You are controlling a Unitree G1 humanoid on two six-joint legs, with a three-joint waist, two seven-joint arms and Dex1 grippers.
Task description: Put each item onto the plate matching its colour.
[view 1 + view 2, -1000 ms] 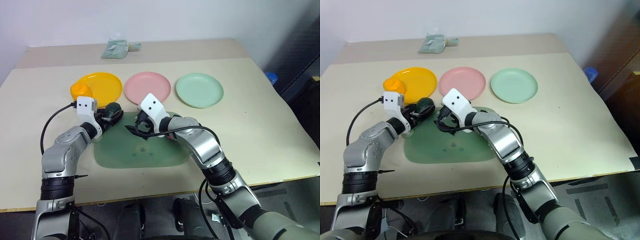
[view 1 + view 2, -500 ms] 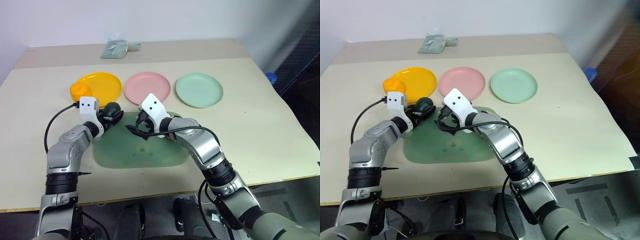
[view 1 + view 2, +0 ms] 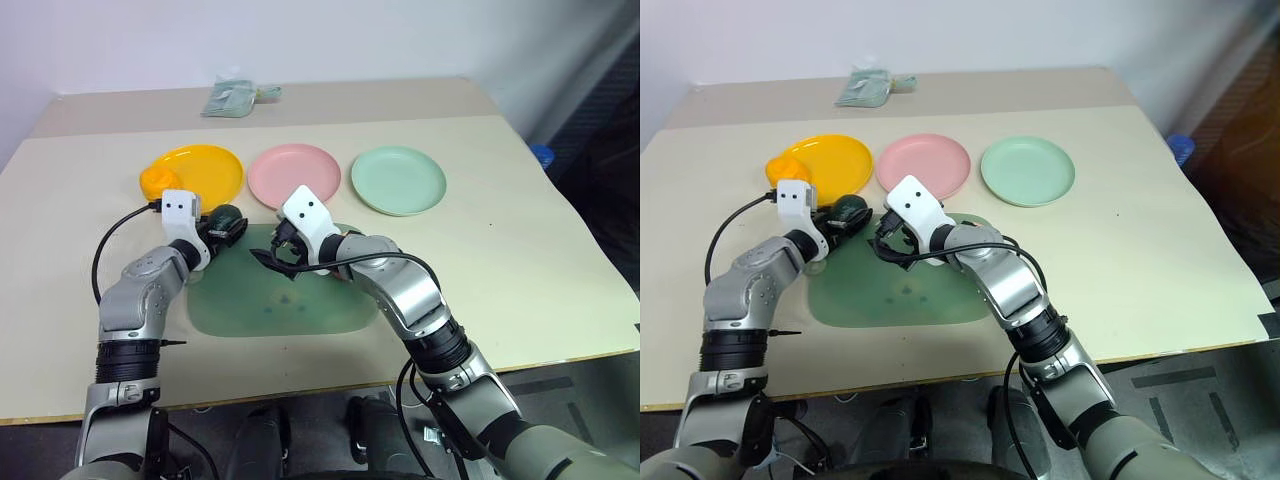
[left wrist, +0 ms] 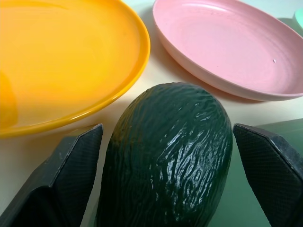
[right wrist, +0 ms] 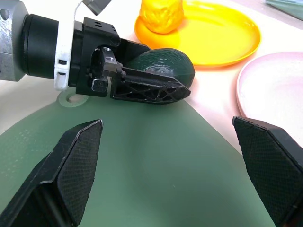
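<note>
A dark green avocado lies on the table at the board's far left corner, just in front of the yellow plate. My left gripper is open and level, one finger on each side of the avocado. A lumpy orange fruit sits on the yellow plate's left rim. The pink plate and the mint green plate are bare. My right gripper hangs open over the board, pointing at the left gripper. The apple is mostly hidden behind my right forearm, where a reddish sliver shows.
A translucent green board lies in front of the plates under both hands. A pale green packet rests at the table's far edge. A blue object stands beyond the table's right side.
My left elbow has swung inward a little while its gripper stays astride the avocado. The right arm has not moved.
</note>
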